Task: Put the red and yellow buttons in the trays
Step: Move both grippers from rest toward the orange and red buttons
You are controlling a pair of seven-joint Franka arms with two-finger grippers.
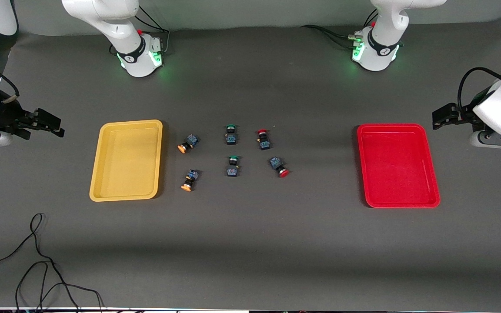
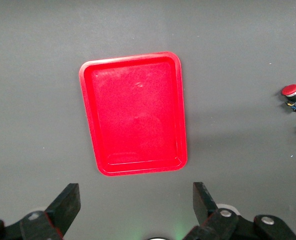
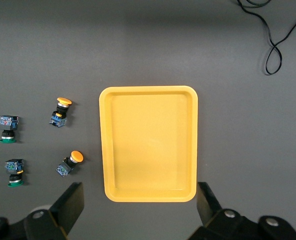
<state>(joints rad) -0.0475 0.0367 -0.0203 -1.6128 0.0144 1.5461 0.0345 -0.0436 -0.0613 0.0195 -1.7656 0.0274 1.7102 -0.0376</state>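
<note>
Grey table [image 1: 250, 243]: yellow tray [image 1: 126, 161] and red tray [image 1: 397, 165] empty, buttons [image 1: 233, 152] between. Left gripper [image 1: 444, 116] and right gripper [image 1: 48, 124] spread, waiting (nothing held). Likely next: descend onto a red or yellow cap.

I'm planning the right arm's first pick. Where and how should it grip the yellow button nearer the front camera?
Judging by its pose, grip the black-and-blue body of the yellow button, not the round cap. It lies on its side, so come straight down with the open right gripper, fingers across the body's flat sides.

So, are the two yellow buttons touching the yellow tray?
Apart. The front view shows bare table between the yellow tray and both yellow buttons.
</note>
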